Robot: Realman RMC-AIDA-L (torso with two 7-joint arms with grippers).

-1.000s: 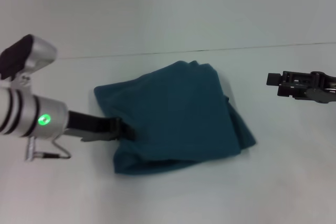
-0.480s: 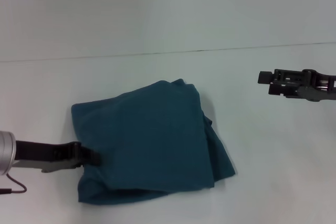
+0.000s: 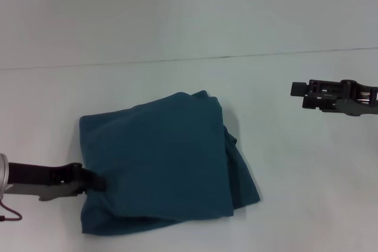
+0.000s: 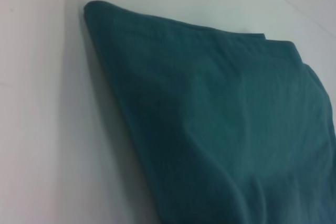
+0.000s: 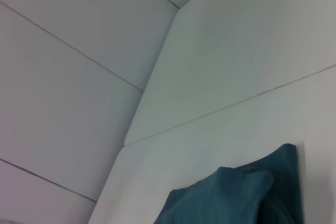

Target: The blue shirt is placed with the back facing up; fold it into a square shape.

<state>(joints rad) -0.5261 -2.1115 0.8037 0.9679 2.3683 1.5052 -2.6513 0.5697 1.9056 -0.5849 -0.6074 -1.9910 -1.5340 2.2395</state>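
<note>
The blue shirt [image 3: 162, 160] lies folded into a rough square bundle on the white table, plain side up, with loose layers sticking out at its right edge. It fills the left wrist view [image 4: 220, 124] and its corner shows in the right wrist view [image 5: 236, 198]. My left gripper [image 3: 94, 180] is low at the bundle's left edge, its tips at the cloth. My right gripper [image 3: 301, 91] hovers above the table far to the right, away from the shirt.
The white table [image 3: 189, 28] runs back to a thin seam line across the view. White wall panels [image 5: 68, 77] stand behind it.
My left arm has pulled back towards the left and near edge, and the shirt bundle has slid with it to the left and nearer. The right gripper has barely moved.
</note>
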